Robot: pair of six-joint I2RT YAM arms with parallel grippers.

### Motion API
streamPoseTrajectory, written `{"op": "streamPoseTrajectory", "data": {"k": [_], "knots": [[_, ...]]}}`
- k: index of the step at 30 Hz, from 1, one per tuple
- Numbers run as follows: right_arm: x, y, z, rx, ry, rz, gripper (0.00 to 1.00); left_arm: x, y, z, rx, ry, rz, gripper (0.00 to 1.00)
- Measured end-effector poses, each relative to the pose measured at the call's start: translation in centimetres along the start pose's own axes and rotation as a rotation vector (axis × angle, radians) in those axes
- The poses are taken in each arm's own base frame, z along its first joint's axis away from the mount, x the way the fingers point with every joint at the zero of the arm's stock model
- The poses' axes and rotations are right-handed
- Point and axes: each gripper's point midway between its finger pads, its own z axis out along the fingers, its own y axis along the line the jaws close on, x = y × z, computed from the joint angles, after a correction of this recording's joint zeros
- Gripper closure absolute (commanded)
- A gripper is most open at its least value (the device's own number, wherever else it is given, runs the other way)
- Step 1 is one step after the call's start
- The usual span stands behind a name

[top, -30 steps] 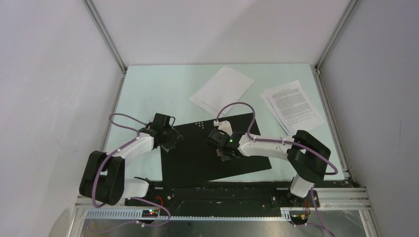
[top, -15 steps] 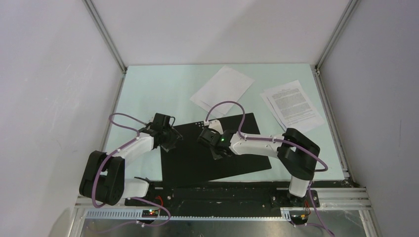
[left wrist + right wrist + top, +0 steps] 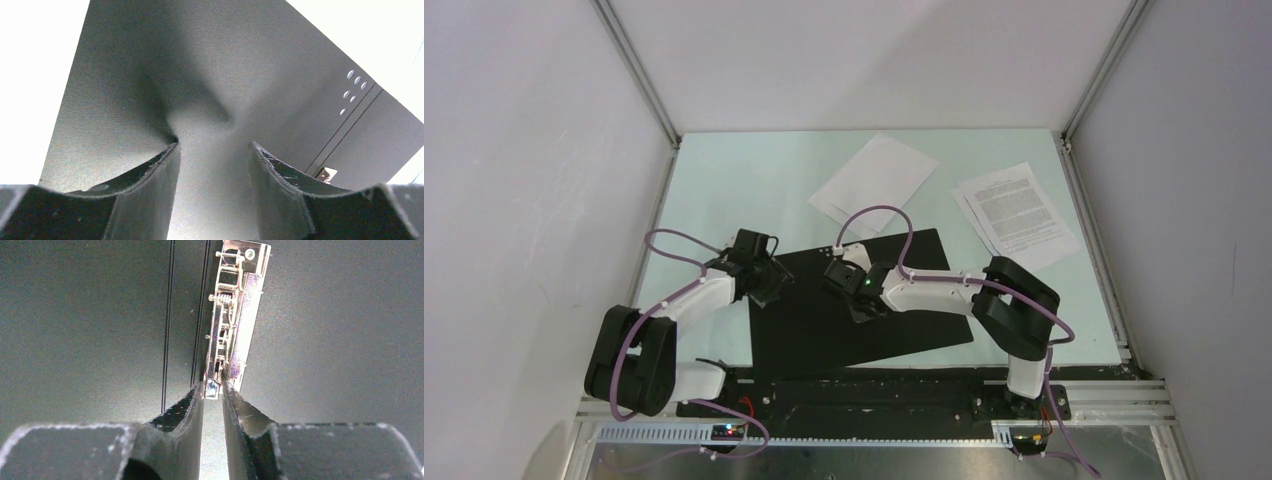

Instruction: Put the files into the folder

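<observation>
The folder (image 3: 914, 325) lies open and flat near the table's front, black inside up. It fills the left wrist view (image 3: 250, 60) and the right wrist view (image 3: 90, 315). A metal clip (image 3: 235, 315) runs along its spine. My right gripper (image 3: 862, 303) (image 3: 213, 386) is closed to a narrow gap on the near end of that clip. My left gripper (image 3: 769, 283) (image 3: 212, 145) is open and empty, low over the folder's left part. The blank files (image 3: 874, 183) lie behind the folder. The printed files (image 3: 1016, 215) lie at the back right.
White walls with metal posts enclose the pale green table (image 3: 724, 190) on three sides. A black rail (image 3: 854, 385) with the arm bases runs along the near edge. Purple cables loop above both arms.
My right gripper has moved left across the folder's middle, with the arm stretching further over it. The left arm, the folder and the sheets have not moved.
</observation>
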Motion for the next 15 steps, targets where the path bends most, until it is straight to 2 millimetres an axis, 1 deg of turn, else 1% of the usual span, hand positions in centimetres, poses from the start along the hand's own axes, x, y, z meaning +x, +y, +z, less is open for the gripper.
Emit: {"op": "streamPoseTrajectory", "data": {"k": [3, 5, 8, 11, 15], "knots": [[0.11, -0.03, 0.29, 0.007, 0.005, -0.002, 0.79, -0.01, 0.00, 0.00, 0.000, 0.000, 0.000, 0.40], [0.07, -0.07, 0.35, 0.012, 0.004, -0.001, 0.83, -0.01, 0.00, 0.00, 0.000, 0.000, 0.000, 0.40], [0.07, -0.13, 0.35, 0.016, 0.002, 0.000, 0.93, -0.01, 0.00, 0.00, 0.000, 0.000, 0.000, 0.41], [0.08, -0.19, 0.38, 0.022, 0.002, 0.006, 1.00, -0.02, 0.01, 0.00, 0.000, -0.001, -0.001, 0.41], [0.09, -0.24, 0.42, 0.032, 0.003, 0.012, 1.00, -0.15, 0.08, 0.02, -0.002, -0.002, -0.006, 0.41]]}}
